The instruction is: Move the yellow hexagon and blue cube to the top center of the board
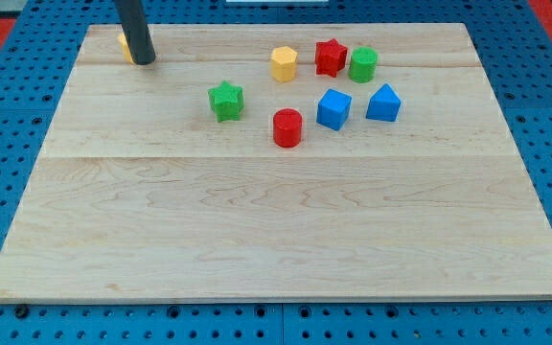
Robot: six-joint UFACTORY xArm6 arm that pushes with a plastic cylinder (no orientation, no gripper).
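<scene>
The yellow hexagon (pixel 284 64) sits near the view's top centre of the wooden board (pixel 276 220). The blue cube (pixel 333 108) lies below and right of it. My tip (pixel 143 60) rests at the board's top left, far left of both blocks. It stands right against a small yellow block (pixel 124 44), which the rod mostly hides; its shape cannot be made out.
A red star (pixel 331 57) and a green cylinder (pixel 362 64) sit just right of the yellow hexagon. A blue wedge-like block (pixel 383 103) lies right of the blue cube. A red cylinder (pixel 287 127) and a green star (pixel 226 101) lie lower left.
</scene>
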